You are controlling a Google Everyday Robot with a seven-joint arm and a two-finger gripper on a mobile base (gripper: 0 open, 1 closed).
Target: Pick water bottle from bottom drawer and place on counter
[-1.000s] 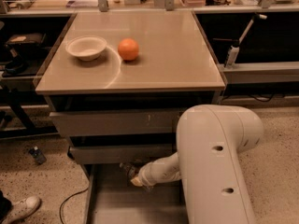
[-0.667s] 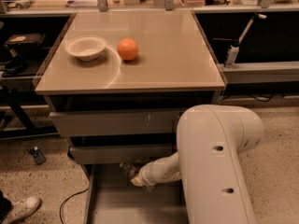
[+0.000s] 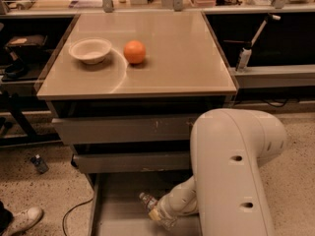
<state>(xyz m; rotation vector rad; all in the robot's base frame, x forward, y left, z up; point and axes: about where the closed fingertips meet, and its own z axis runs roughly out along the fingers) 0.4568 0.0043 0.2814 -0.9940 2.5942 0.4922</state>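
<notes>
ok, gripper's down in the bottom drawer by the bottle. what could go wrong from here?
Gripper is at the water bottle low in the bottom drawer, near the middle drawer front above: lifting straight up could snag it. On the counter, the orange could roll if bumped; the bowl sits beside it.

The arm (image 3: 231, 171) is finished in a smooth off-white shell, tinted warm by the light. Its largest link is shaped as a broad, thick slab with a fully rounded top and softened edges. 2 small dark recessed holes (image 3: 236, 158) are set into its front face, one above the other, and a few smaller dark dots (image 3: 268, 144) are seen along its right side. A slimmer tubular segment (image 3: 179, 203) of the same off-white is joined at its lower left. The gripper (image 3: 158, 214) is found at that segment's end, low inside the bottom drawer (image 3: 118, 222), and is seen as a pale, yellowish tip
</notes>
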